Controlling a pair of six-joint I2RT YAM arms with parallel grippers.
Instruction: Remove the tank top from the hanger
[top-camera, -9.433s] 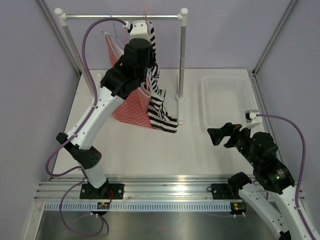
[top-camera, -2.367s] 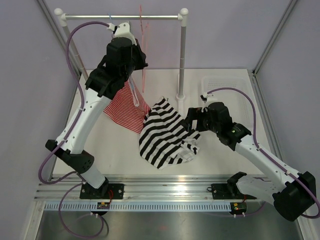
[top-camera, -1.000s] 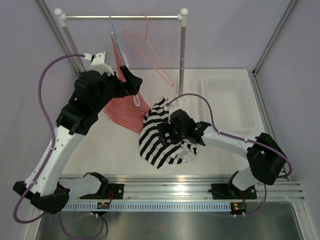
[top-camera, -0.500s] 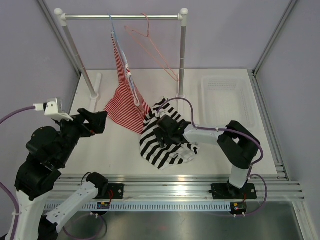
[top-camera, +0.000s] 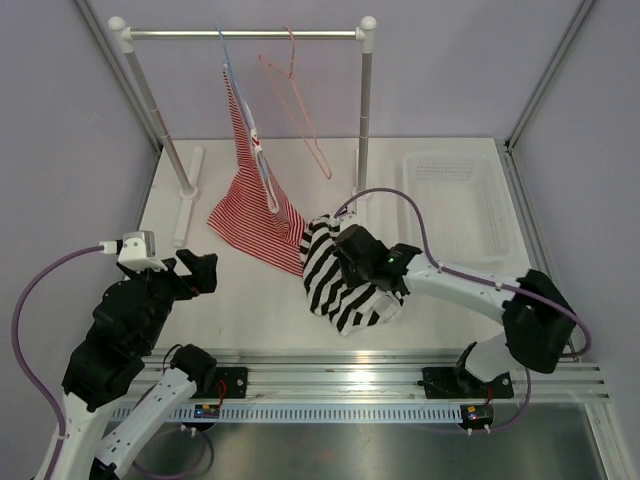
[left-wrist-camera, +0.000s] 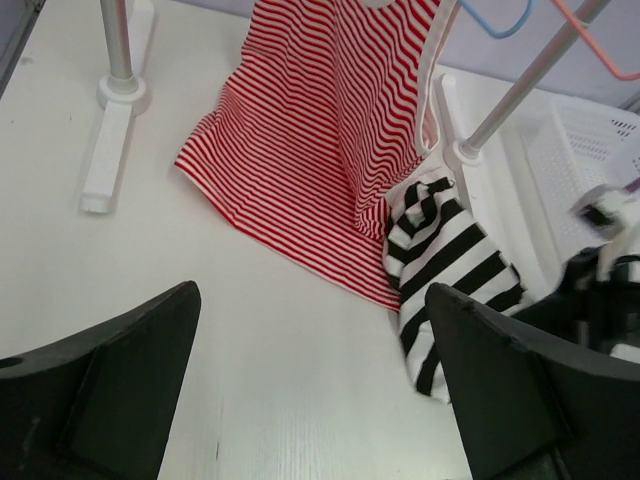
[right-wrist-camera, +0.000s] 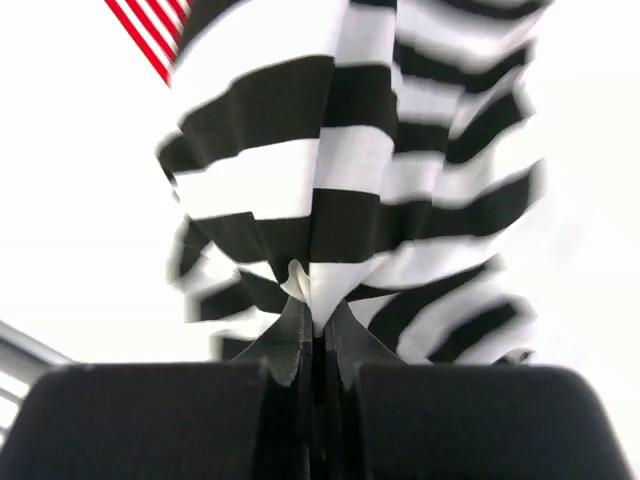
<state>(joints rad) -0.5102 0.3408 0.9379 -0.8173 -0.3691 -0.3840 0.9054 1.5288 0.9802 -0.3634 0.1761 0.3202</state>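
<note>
Overhead: logged the tank top (top-camera: 345, 285) bunched on the table (top-camera: 240, 300) near the foot of the rack, wholly off the hanger (top-camera: 297, 95); listed the hanger bare on the rail (top-camera: 240, 34), beside a red-striped top (top-camera: 250, 205). Noted the right gripper (top-camera: 347, 265) down in the folds and the left gripper (top-camera: 198, 272) held up at the near left, well apart, judged parked there to stay out of the way. Marked a basket (top-camera: 450, 156) to the right, a likely drop place. Left wrist: recorded fingers (left-wrist-camera: 120, 380) spread wide over bare table, holding nothing; placed the tank top (left-wrist-camera: 445, 255) ahead, at the red-striped top's hem. Right wrist: recorded fingers (right-wrist-camera: 295, 345) pinched tight on a fold of the tank top (right-wrist-camera: 350, 170), cloth gathered at the pinch, judged a hold for lifting it clear.
</note>
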